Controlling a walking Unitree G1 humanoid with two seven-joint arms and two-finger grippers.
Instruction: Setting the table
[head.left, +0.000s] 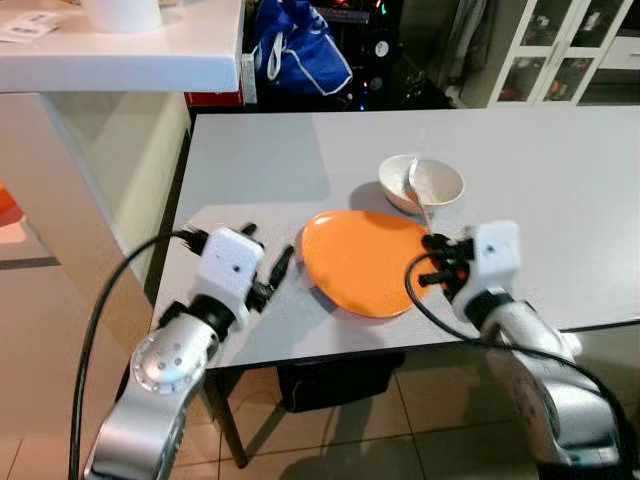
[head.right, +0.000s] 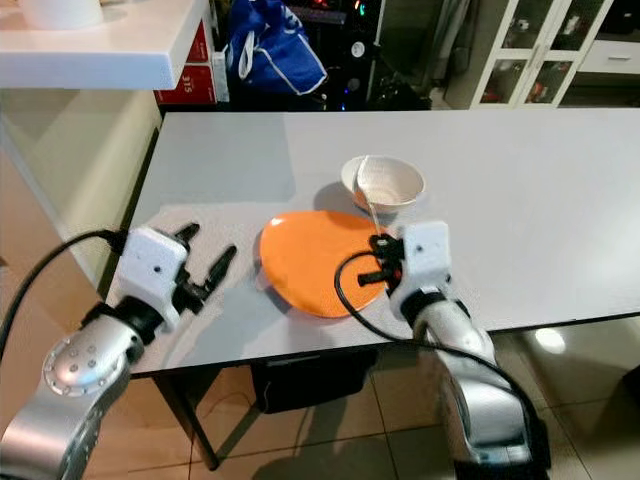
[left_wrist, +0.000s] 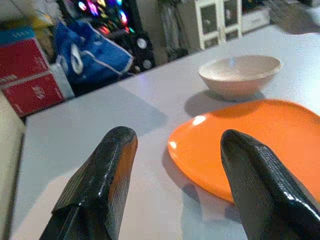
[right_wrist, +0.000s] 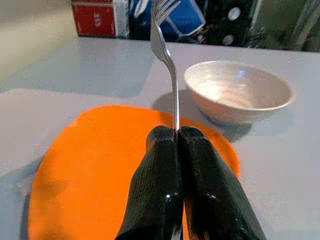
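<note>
We see our left gripper (head.left: 268, 262) nearest, fingers spread apart, resting low over the grey table (head.left: 560, 180) just beside the orange plate (head.left: 360, 265). Our right gripper (right_wrist: 176, 137) hovers over the plate's right side, fingers pressed together on a silver fork (right_wrist: 167, 55) that sticks out ahead. Beyond the plate sits a white bowl (head.left: 422, 183).

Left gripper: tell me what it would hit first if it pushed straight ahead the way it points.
Probably the flat orange plate: the open left gripper sits low over the grey table, pointing at the plate's near rim. The white bowl lies beyond. Depth is uncertain.
</note>
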